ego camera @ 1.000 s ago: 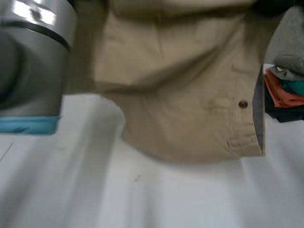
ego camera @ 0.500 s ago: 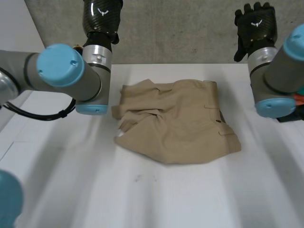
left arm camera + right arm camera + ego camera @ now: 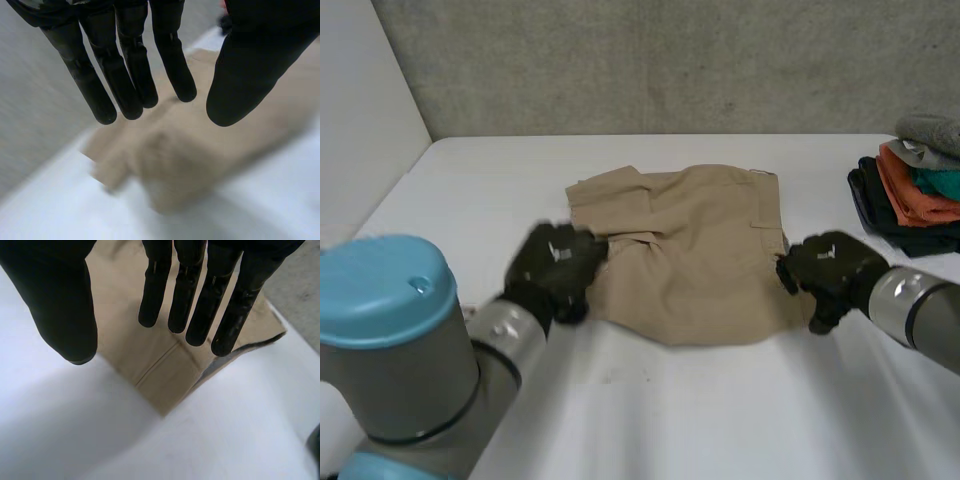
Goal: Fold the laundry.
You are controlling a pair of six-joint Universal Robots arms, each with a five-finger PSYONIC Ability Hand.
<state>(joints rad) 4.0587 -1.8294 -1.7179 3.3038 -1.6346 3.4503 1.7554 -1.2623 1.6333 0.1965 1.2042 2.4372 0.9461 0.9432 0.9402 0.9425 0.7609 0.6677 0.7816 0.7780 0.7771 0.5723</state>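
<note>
The tan shorts (image 3: 695,250) lie folded in a rough heap in the middle of the white table (image 3: 720,420). My left hand (image 3: 555,270) hovers at the shorts' near left edge, its back turned to the head camera. In the left wrist view its fingers (image 3: 125,75) hang straight with the thumb apart, above the crumpled cloth (image 3: 175,165), holding nothing. My right hand (image 3: 830,272) is at the shorts' right edge by the waistband. The right wrist view has that hand's fingers (image 3: 185,290) straight over the waistband corner (image 3: 160,375), open and empty.
A stack of folded clothes (image 3: 918,185) in grey, orange, teal and dark colours sits at the table's right edge. A grey wall (image 3: 650,60) runs behind the table. Bare white table lies in front of the shorts.
One second ago the shorts hung close before the head camera, then lay on the table with both hands raised at the back. Both hands have since come down to the shorts' left and right edges.
</note>
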